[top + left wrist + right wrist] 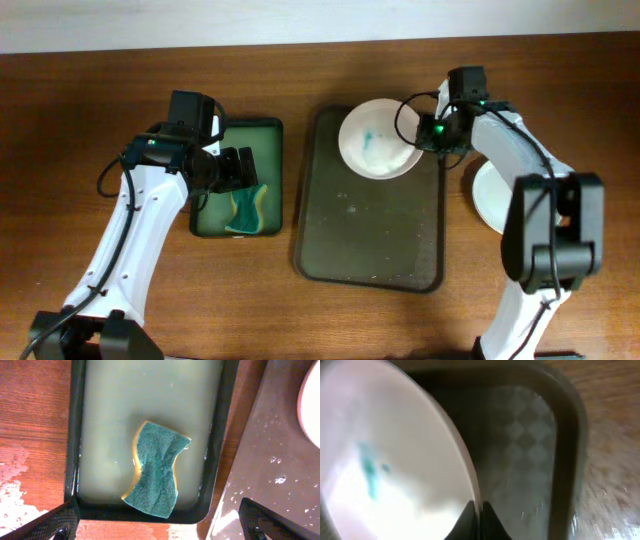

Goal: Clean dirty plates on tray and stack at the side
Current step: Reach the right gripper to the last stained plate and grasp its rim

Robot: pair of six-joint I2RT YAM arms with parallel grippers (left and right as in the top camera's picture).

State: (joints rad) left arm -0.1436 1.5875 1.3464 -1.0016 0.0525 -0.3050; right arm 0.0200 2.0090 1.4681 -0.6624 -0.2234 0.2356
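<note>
The plate (378, 140) — stiff, slick, breakable, smeared green — is seen at the far corner of the tray (370, 235), its rim pinched by the right tool (476, 516) (a thin edge hold, judged slip-prone). The left tool (238, 168) is held wide above the sponge (154, 471).

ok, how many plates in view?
2. A dirty plate at the back of the big tray, held by the right fingers; a second plate on the table beside the tray, partly under the right arm, maybe hiding more.
</note>
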